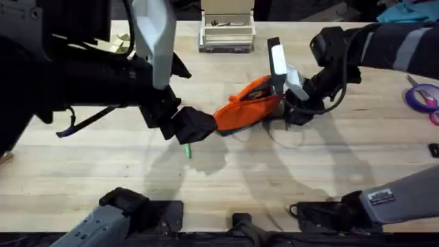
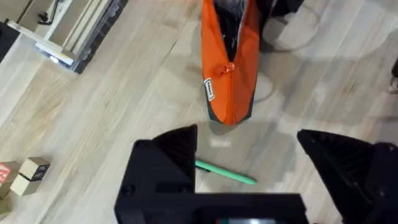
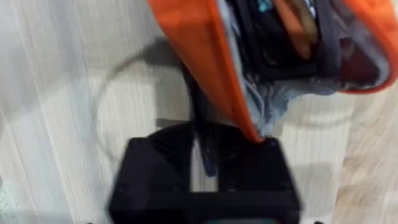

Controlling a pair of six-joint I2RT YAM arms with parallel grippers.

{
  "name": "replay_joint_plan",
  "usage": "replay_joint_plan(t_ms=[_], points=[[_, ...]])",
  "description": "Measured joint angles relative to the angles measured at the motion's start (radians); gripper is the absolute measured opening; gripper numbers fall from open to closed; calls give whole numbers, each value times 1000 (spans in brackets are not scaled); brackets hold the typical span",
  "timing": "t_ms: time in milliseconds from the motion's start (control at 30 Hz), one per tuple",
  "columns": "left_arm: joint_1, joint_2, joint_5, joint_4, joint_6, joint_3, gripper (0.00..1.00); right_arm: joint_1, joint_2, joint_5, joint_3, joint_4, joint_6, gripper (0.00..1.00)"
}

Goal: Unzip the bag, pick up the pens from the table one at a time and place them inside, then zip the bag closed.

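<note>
bag [image 1: 248, 104] unzipped, table [image 1: 329, 171] centre, dark items inside | green pen [image 2: 225, 173] at its 7 o'clock, on wood | left gripper [image 2: 249, 165] spread above pen | right gripper [image 3: 202, 158] closing on thin dark item by bag

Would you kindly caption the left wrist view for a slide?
Open left gripper hovers over the green pen beside the unzipped bag.

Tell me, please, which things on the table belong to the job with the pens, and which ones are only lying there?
Belonging to the job:
- the orange bag, already unzipped
- the green pen lying on the table
- the left gripper, open over that pen
- the right gripper at the bag's end

Only lying there:
- the white tray
- the purple tape roll
- the small blocks
</note>
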Motion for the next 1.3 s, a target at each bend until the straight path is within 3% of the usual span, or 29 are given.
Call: replay_joint_plan(t_ms=[67, 133, 700, 1300], points=[[0, 0, 0, 0, 0, 0, 994, 0, 0, 4, 1, -2, 0, 110], [0, 0, 0, 0, 0, 0, 994, 1, -1, 5, 4, -16, -4, 47], [0, 0, 0, 0, 0, 0, 994, 4, -27, 26, 0, -38, -4, 41], [0, 0, 0, 0, 0, 0, 994, 4, -377, 55, -2, -112, -42, 32]])
